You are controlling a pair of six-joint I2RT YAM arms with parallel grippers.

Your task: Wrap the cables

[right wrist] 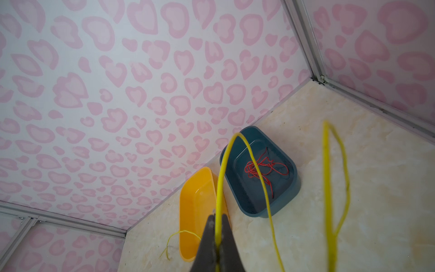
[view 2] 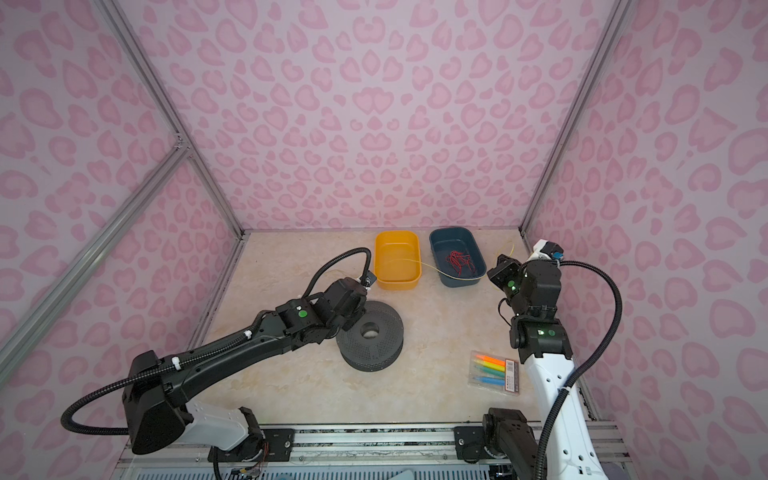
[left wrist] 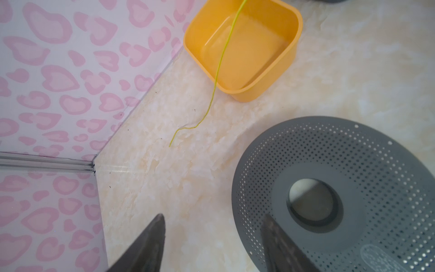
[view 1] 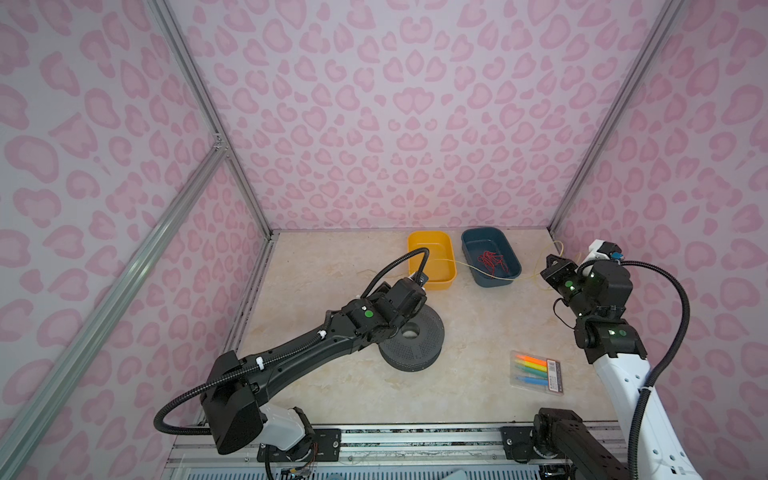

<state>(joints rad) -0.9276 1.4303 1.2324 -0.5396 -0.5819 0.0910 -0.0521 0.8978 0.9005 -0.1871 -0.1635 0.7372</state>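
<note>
The cable is one thin yellow wire. In both top views it runs from my right gripper across the blue bin and the yellow bin toward the left. In the right wrist view my right gripper is shut on the wire, which loops up and away, with a second loop hanging beside it. Seen from the left wrist, the wire's free end lies loose on the table. My left gripper is open and empty, high above the rim of a grey perforated spool, well short of that end.
A yellow bin and a blue bin holding tangled red wires stand at the back. The grey spool sits mid-table under the left wrist. A pack of highlighters lies front right. Pink walls enclose three sides.
</note>
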